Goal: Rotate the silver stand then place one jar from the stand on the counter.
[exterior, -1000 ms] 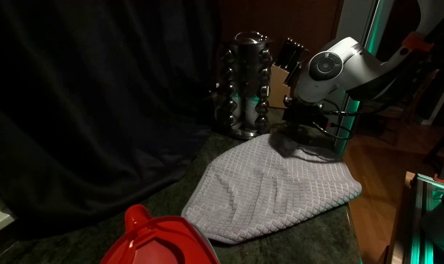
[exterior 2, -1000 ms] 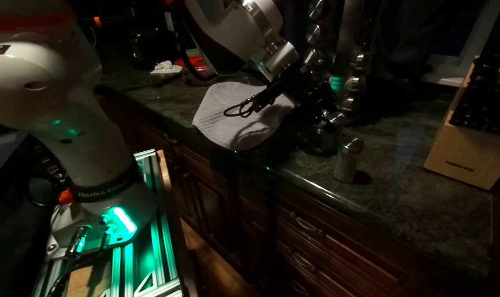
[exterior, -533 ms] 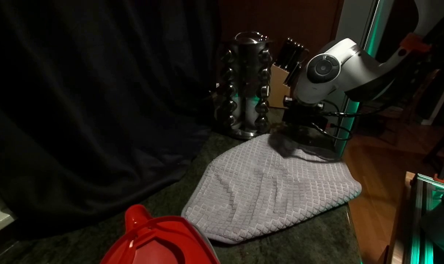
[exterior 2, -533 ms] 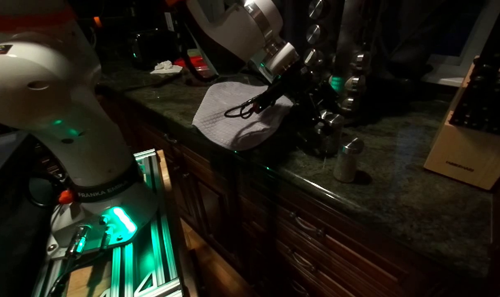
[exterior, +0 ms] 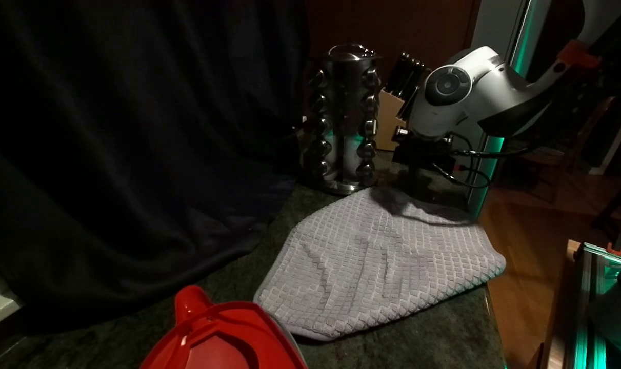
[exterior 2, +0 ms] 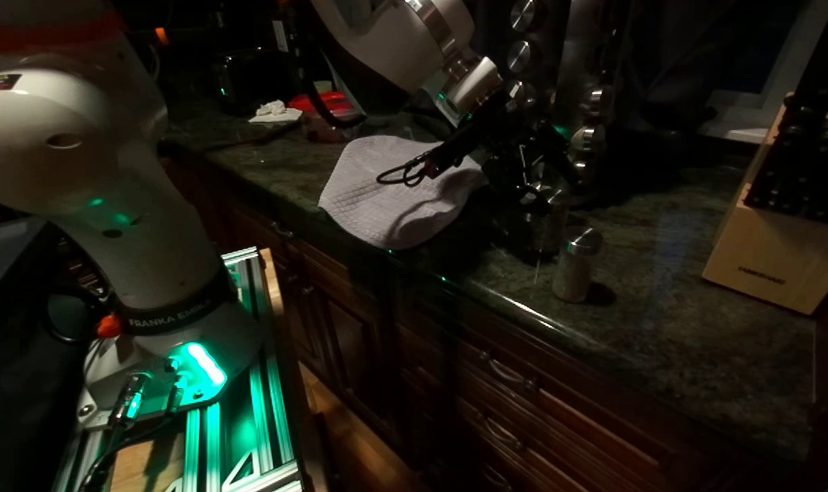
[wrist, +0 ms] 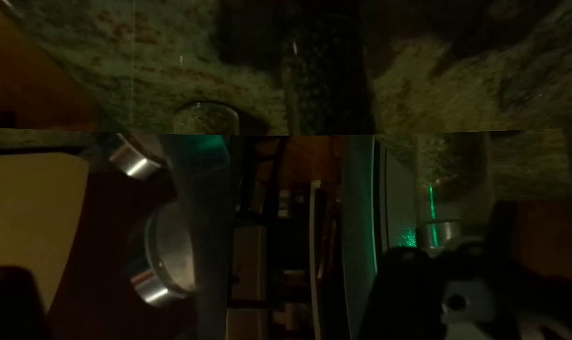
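Though darkness blurs its edges, the gripper point(exterior 2: 552, 186) gapes wide above a half-hidden jar point(exterior 2: 554, 220) on the counter point(exterior 2: 660, 273); behind it, in an exterior view, the chrome jar carousel point(exterior 2: 575, 61) is cut off.

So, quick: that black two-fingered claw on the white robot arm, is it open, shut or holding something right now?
Black two-fingered gripper: open, jaws wide apart, nothing held between them.
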`<state>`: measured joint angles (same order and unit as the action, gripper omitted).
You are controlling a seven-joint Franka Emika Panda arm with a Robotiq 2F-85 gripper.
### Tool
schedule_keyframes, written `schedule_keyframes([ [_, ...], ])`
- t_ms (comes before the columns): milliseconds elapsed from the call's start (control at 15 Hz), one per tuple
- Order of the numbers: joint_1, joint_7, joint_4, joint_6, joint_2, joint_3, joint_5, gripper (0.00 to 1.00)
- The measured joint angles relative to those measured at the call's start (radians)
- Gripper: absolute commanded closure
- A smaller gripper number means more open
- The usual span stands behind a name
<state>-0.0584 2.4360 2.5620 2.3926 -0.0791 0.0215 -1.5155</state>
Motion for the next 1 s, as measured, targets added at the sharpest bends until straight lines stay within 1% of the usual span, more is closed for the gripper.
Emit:
schedule_keyframes([
  [133,0.000,-0.125,-0.009,0.001,-0.022,-0.015,0.096,0.00],
  [400,0.000,-0.436,-0.030,0.003,-0.080,-0.048,0.318,0.00],
  [800,0.000,-0.901,-0.053,0.003,-0.151,-0.072,0.614,0.00],
  [1000,0.033,-1.126,-0.054,0.003,-0.173,-0.113,0.738,0.00],
])
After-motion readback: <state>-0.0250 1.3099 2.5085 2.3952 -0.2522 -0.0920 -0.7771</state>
